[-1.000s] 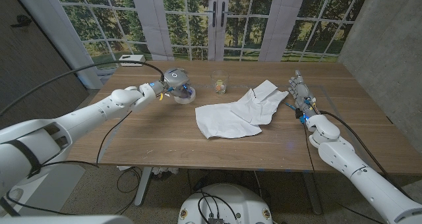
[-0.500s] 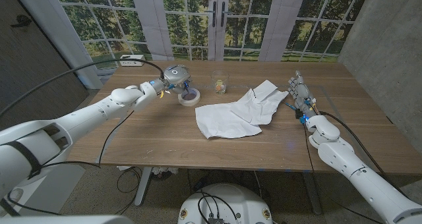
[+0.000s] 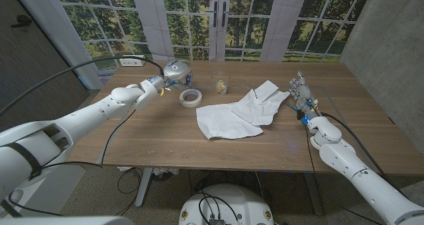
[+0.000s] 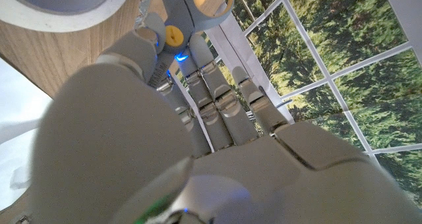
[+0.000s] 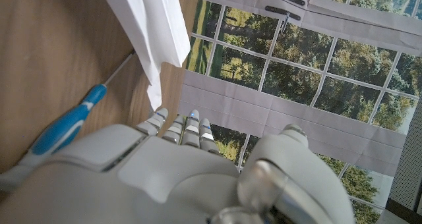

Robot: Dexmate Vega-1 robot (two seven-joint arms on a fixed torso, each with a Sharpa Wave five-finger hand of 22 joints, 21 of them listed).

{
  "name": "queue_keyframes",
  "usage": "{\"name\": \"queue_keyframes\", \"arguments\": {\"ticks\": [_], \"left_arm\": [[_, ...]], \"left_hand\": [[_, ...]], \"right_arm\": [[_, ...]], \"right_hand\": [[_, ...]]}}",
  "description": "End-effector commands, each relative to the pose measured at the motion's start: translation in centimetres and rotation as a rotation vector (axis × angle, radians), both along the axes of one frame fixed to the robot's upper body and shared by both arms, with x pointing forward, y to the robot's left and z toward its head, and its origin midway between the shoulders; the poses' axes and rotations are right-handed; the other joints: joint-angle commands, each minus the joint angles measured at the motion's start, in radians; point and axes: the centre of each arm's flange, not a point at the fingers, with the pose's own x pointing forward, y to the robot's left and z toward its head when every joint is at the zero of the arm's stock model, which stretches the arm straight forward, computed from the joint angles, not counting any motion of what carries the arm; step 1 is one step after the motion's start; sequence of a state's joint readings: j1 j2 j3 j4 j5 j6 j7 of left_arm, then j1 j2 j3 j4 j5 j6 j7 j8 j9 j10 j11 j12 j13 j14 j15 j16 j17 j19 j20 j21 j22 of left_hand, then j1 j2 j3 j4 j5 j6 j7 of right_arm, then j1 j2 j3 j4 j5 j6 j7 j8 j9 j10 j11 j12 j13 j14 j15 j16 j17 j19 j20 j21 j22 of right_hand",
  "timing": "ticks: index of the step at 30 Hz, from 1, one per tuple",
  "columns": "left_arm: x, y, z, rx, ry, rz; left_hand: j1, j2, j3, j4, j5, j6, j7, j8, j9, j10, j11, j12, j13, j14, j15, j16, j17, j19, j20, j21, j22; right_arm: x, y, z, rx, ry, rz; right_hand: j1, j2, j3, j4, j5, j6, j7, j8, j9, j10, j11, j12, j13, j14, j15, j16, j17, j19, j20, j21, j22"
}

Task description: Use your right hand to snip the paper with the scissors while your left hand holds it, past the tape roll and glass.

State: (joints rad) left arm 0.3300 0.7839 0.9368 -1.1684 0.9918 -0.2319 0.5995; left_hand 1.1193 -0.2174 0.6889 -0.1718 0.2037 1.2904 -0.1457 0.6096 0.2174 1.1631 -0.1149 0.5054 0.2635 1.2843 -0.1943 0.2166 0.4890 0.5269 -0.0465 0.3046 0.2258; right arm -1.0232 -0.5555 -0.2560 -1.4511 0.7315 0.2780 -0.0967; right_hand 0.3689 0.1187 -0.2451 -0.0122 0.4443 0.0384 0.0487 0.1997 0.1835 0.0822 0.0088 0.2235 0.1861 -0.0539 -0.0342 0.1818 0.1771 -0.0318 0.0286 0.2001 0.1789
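Left hand point(image 3: 175, 71) is lifted above the table's far side, just behind the tape roll point(image 3: 191, 97) and clear of it, and it has the scissors in it. Its wrist view looks along the back of that hand point(image 4: 198, 138), the fingers point(image 4: 221, 109) and thumb closed on the scissors, with the rim of the tape roll point(image 4: 59, 6) showing beyond them.

Taking the tape roll as the marker: it lies flat on the wooden table point(image 3: 152, 139), a white ring with a dark hollow. The small drinking glass point(image 3: 220, 83) stands upright a little to the roll's right and slightly farther back, apart from it, with something yellowish in it. The paper point(image 3: 235, 114) is a crumpled white sheet spread on the table to the right of the roll, nearer the front edge than the glass, with a folded flap rising toward the far right.

Right hand point(image 3: 301, 92) stands on its edge well to the right of the roll, past the paper's far flap, fingers upright and holding nothing that I can make out. The screwdriver point(image 3: 304, 116), blue-handled, lies on the table just beside that hand. In the right wrist view, the blue handle point(image 5: 62, 128) rests on the wood next to the hand point(image 5: 171, 178), and a corner of the paper point(image 5: 151, 26) hangs close to the fingertips point(image 5: 188, 122).
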Motion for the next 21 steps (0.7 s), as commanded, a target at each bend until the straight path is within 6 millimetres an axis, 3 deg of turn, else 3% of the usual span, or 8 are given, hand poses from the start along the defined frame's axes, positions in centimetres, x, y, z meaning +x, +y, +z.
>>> {"name": "queue_keyframes", "arguments": {"ticks": [1, 3, 21], "left_arm": [[-0.6, 0.1, 0.5, -0.026, -0.081, -0.060], [-0.7, 0.1, 0.5, -0.024, -0.091, -0.071], [-1.9, -1.0, 1.2, -0.048, -0.143, -0.141]], "left_hand": [[0.044, 0.093, 0.015, 0.030, 0.003, -0.035, -0.018, -0.002, 0.017, 0.054, -0.082, -0.008, 0.180, 0.119, -0.045, 0.006, -0.033, 0.006, -0.129, 0.013, 0.009], [0.041, 0.099, 0.008, 0.031, 0.008, -0.049, -0.020, 0.001, 0.027, 0.036, -0.084, -0.010, 0.187, 0.140, -0.045, 0.055, -0.012, 0.006, -0.131, 0.020, 0.013], [0.048, 0.097, 0.007, 0.027, 0.022, -0.078, 0.007, 0.000, 0.037, -0.004, -0.080, -0.025, 0.193, 0.128, -0.045, 0.079, -0.002, 0.024, -0.137, 0.040, 0.020]], "right_arm": [[-0.1, 0.0, 0.1, 0.009, -0.002, 0.005], [-0.2, 0.0, 0.0, 0.011, -0.003, 0.004], [-0.2, -0.1, 0.2, 0.024, -0.012, 0.013]], "right_hand": [[0.008, 0.000, -0.005, -0.004, 0.002, 0.007, 0.003, 0.003, 0.003, 0.009, 0.003, 0.005, 0.003, 0.005, -0.010, 0.004, 0.002, 0.004, 0.000, 0.002, 0.003], [0.008, 0.000, -0.005, -0.004, 0.002, 0.006, 0.002, 0.002, 0.003, 0.010, 0.002, 0.006, 0.003, 0.006, -0.011, 0.004, 0.002, 0.004, 0.000, 0.003, 0.003], [0.008, 0.001, -0.004, -0.004, 0.001, 0.007, 0.001, 0.001, 0.003, 0.012, 0.003, 0.006, 0.003, 0.006, -0.011, 0.003, 0.002, 0.007, -0.003, 0.003, 0.003]]}}
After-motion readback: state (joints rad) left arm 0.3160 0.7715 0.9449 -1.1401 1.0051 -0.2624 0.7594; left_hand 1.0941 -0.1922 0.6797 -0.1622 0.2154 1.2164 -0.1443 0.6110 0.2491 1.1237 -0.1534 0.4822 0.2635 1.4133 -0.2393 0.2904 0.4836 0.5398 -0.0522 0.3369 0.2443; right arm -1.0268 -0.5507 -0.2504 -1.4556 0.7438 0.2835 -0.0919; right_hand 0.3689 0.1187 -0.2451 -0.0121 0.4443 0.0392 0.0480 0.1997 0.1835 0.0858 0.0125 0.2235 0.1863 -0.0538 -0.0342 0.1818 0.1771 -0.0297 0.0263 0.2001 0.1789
